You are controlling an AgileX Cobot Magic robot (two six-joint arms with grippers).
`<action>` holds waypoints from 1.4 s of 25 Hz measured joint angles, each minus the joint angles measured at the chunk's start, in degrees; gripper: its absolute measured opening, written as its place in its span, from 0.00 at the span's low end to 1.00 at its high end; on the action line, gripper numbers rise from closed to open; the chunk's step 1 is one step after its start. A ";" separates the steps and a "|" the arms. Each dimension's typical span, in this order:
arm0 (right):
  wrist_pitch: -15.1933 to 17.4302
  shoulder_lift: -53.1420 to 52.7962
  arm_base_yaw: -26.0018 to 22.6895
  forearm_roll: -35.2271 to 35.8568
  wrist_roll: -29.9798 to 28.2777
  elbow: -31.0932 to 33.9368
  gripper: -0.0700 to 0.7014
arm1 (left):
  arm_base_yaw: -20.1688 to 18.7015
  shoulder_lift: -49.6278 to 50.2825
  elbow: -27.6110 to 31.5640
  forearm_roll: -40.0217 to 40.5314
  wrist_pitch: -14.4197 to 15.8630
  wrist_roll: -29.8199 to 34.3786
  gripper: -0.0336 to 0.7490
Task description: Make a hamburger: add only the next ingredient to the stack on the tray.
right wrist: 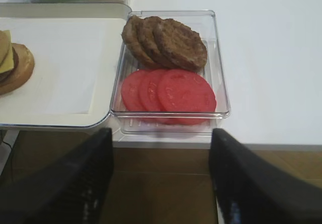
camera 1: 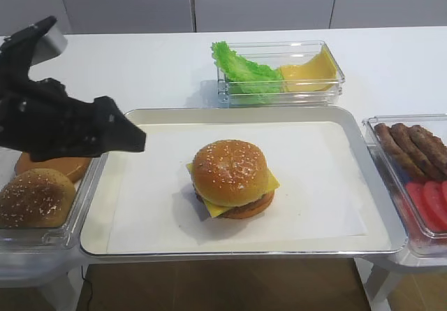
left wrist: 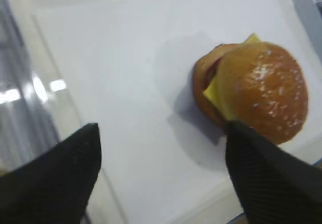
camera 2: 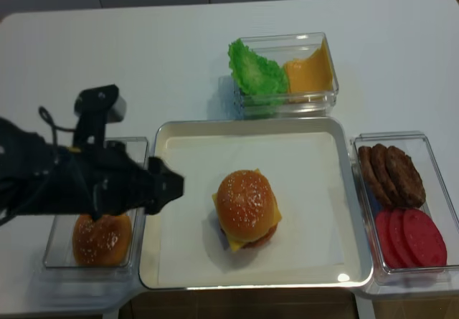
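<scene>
Placement looks done: sesame bun top [camera 1: 229, 172] crowns the stack [camera 1: 241, 203] ahead of the empty, wide-open left gripper [left wrist: 161, 178]; next it needs only to back away.

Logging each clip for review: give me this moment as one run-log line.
bun top: on the stack, tray | left tool: open, empty, at tray's left edge | right tool: open, empty, near patty-tomato tub

The bun top [camera 1: 229, 172] hides most of the stack [camera 1: 241, 203] (patty barely visible); the left hand [camera 1: 129, 140] covers part of the flat bun [camera 1: 59, 165].
</scene>
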 joint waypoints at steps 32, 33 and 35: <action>0.00 0.00 0.00 0.00 0.00 0.00 0.70 | 10.12 -51.85 0.00 51.29 34.56 -35.32 0.72; 0.00 0.00 0.00 0.00 0.00 0.00 0.70 | 10.12 -53.32 0.00 51.29 34.56 -35.32 0.72; 0.00 0.00 0.00 0.00 0.00 0.00 0.70 | 10.12 -56.74 1.22 51.31 34.56 -35.32 0.72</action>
